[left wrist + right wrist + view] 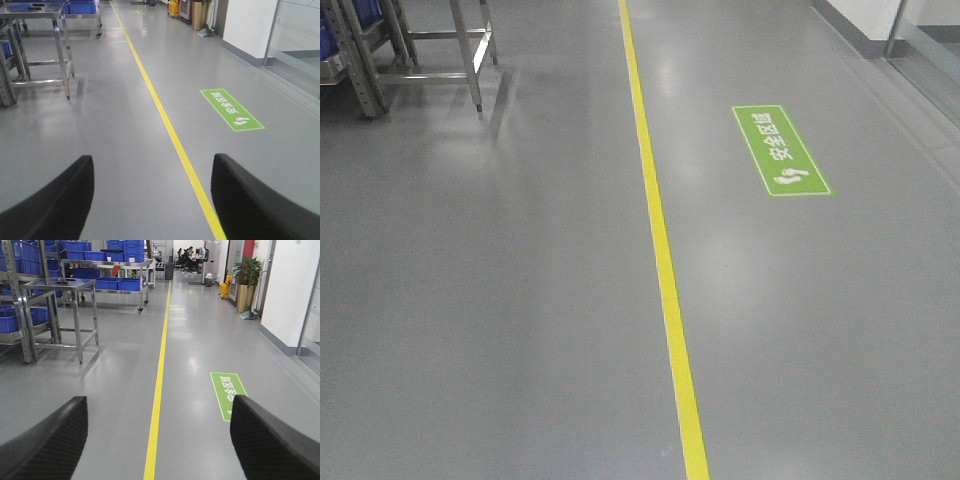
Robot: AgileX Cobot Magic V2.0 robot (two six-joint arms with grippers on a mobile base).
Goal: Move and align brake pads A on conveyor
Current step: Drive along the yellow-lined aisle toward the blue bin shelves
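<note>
The brake pads A and the conveyor are out of view in every frame. My left gripper (152, 165) is open, its two black fingers wide apart over bare grey floor, with nothing between them. My right gripper (159, 405) is open too, holding nothing, and it points down a long aisle. Neither gripper shows in the front-facing view.
A yellow floor line (665, 270) runs down the grey aisle, with a green floor sign (780, 150) to its right. Steel tables (62, 315) and racks of blue bins (107, 265) stand on the left. A white wall (290, 290), a potted plant (246, 282) and a yellow bin (225, 289) lie on the right.
</note>
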